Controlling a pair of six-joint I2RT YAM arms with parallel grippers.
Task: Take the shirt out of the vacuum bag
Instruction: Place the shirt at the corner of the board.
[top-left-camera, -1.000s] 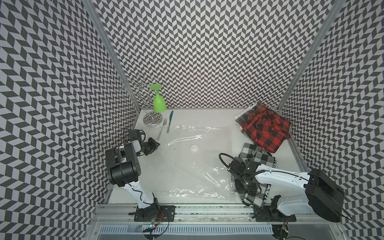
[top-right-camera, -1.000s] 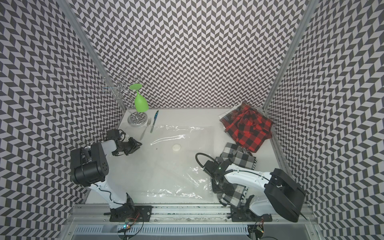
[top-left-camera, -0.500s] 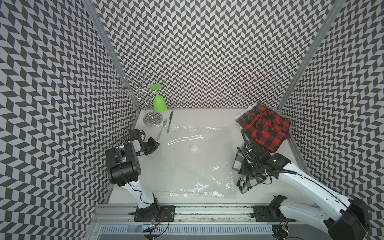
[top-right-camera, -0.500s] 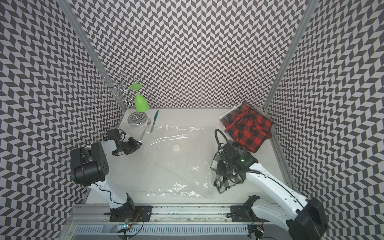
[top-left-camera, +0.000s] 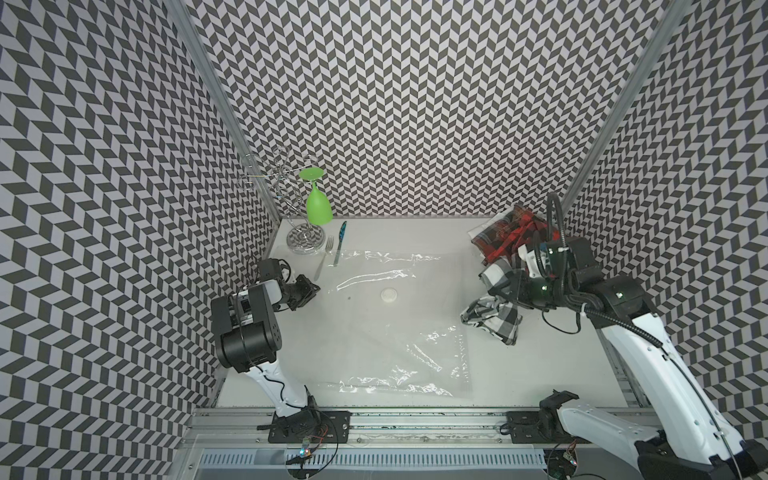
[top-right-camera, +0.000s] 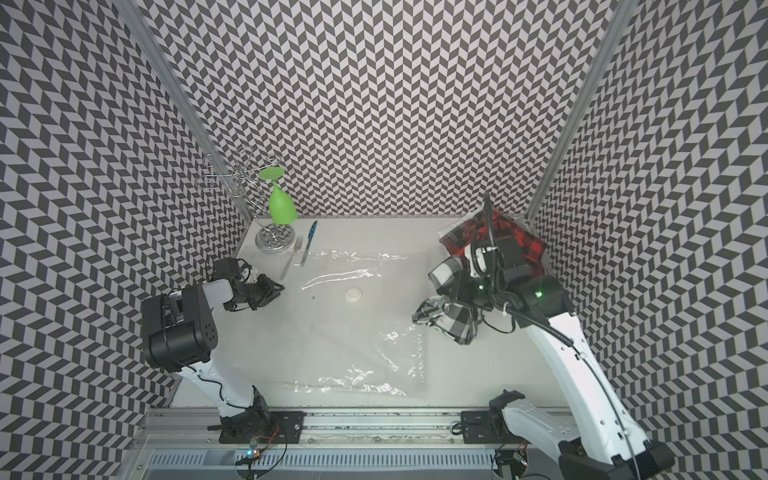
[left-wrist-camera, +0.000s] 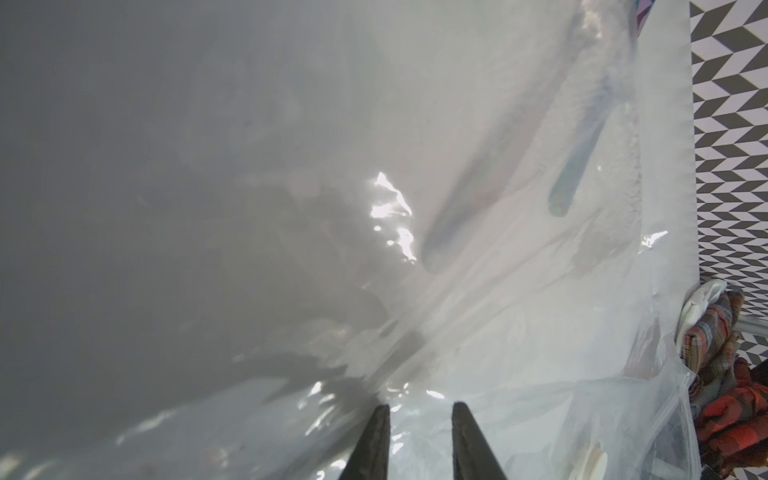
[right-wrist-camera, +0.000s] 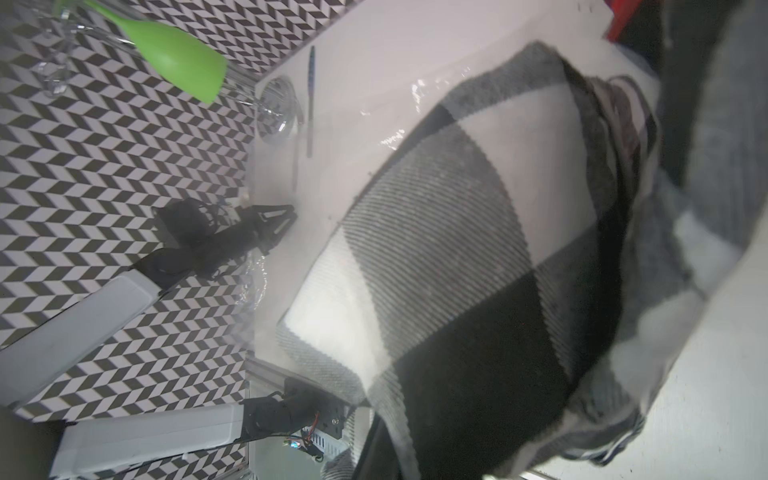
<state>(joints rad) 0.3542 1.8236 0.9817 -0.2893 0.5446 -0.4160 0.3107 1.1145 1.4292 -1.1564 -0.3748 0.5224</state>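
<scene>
On my left arm, the left gripper (top-left-camera: 308, 288) sits low at the left edge of the vacuum bag (top-left-camera: 374, 332). Its fingers (left-wrist-camera: 376, 440) are a little apart, tips against the crinkled film, and I can't tell whether any film is caught between them. Ahead of those tips the bag lies flat on the table (top-left-camera: 552, 365), its white valve cap (top-left-camera: 389, 294) facing up. A fork (top-left-camera: 324, 257) and a knife (top-left-camera: 340, 241) lie off to that gripper's side.

The right gripper (top-left-camera: 508, 287) is raised and pinched tight on the black-and-white checked shirt (top-left-camera: 496, 323), which hangs below it in a bunch, just past the bag's edge. A red plaid cloth (top-left-camera: 505, 237) lies behind that gripper.
</scene>
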